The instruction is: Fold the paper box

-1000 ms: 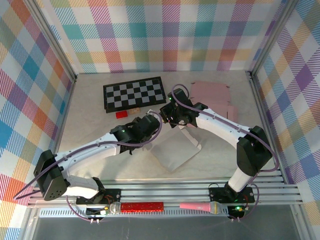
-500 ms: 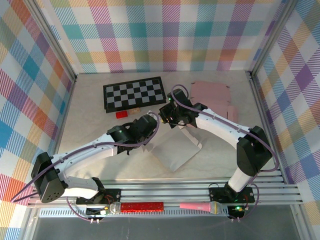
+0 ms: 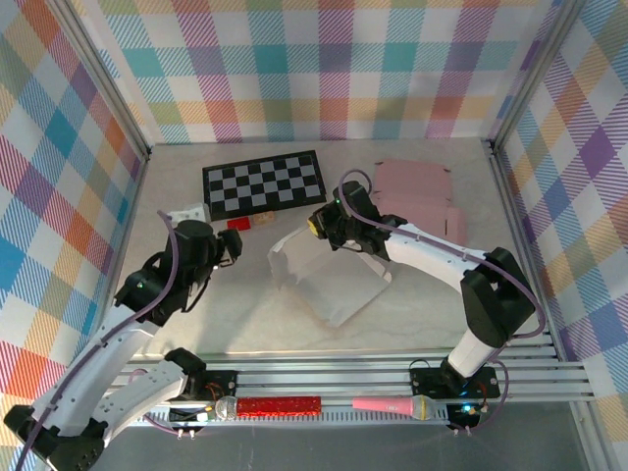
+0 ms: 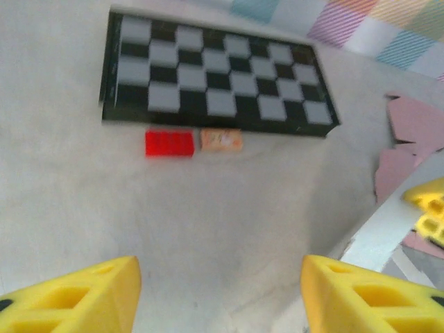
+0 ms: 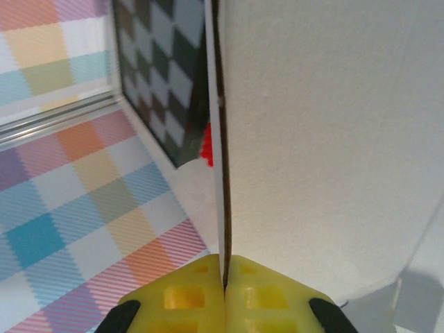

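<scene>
Box: white paper box (image 3: 334, 289) sits centre of the top view – main panel flat on the table, one flap stood up toward upper left.
R gripper: right gripper (image 3: 319, 224) is clamped on the top edge of that raised flap; in the right wrist view the yellow pads (image 5: 187, 295) meet on the thin sheet edge w/ no gap, gripper (image 5: 223, 277) at bottom centre.
L gripper: left gripper (image 3: 234, 247) hangs left of centre, apart from the box; jaws spread w/ nothing between them in the left wrist view (image 4: 222, 298), the flap edge just visible at lower right there.
Weight: we judge it very light – a nudge would slide it on the smooth table.
Stiffness: thin card, stiff across a panel, weak at the creases; the upright flap (image 5: 312, 139) looks flat, not buckled.
Surface: matte and prob. not slippery for the pads, but a hard squeeze could dent it.
Where to hold: we'd take edges near a crease, as R does now, not mid-panel; L should pin or pinch an opposite flap so the box can't swivel.
Risk: w/ one grip only, pulling may drag the whole box or tear at the fold.
Nearby: chessboard (image 3: 263, 184), red brick (image 3: 237, 224) and pink sheets (image 3: 417, 186) lie toward the top, all apart from the box.
</scene>
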You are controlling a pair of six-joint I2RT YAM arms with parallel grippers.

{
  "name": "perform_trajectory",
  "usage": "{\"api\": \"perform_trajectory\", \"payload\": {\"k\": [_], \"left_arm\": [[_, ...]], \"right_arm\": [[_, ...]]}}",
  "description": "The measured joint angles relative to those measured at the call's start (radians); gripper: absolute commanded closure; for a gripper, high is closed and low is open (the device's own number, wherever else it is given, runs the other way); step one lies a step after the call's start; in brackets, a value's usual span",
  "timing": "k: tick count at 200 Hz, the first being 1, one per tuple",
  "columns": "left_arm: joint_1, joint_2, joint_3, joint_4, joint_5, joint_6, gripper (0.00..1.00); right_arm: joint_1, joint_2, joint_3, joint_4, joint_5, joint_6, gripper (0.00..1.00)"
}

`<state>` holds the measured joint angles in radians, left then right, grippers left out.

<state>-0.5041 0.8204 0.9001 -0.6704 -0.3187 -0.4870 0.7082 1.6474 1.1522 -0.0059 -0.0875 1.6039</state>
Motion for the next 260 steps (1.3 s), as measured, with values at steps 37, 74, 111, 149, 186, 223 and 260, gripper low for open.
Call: {"api": "perform_trajectory", "payload": {"k": [37,74,111,149,186,223,260], "left_arm": [[0.075,-0.004,-0.178,-0.010,0.108,-0.076,0.59],[0.101,-0.011,-0.272,0.071,0.190,-0.053,0.73],[0.102,0.055,-0.335,0.208,0.298,0.023,0.67],[0.101,0.101,-0.362,0.297,0.352,0.078,0.61],[0.088,0.145,-0.362,0.374,0.365,0.103,0.59],[0.035,0.166,-0.362,0.430,0.374,0.127,0.57],[-0.018,0.207,-0.351,0.438,0.360,0.150,0.55]], "right_arm": [[0.000,0.031,0.000,0.106,-0.051,-0.045,1.00],[-0.002,0.070,-0.045,0.238,-0.115,-0.101,1.00],[-0.003,0.142,-0.064,0.340,-0.171,-0.137,1.00],[-0.003,0.155,-0.065,0.389,-0.195,-0.150,1.00],[-0.003,0.155,-0.080,0.417,-0.206,-0.150,1.00],[-0.003,0.155,-0.080,0.424,-0.213,-0.150,1.00],[-0.008,0.158,-0.081,0.432,-0.213,-0.150,1.00]]}}
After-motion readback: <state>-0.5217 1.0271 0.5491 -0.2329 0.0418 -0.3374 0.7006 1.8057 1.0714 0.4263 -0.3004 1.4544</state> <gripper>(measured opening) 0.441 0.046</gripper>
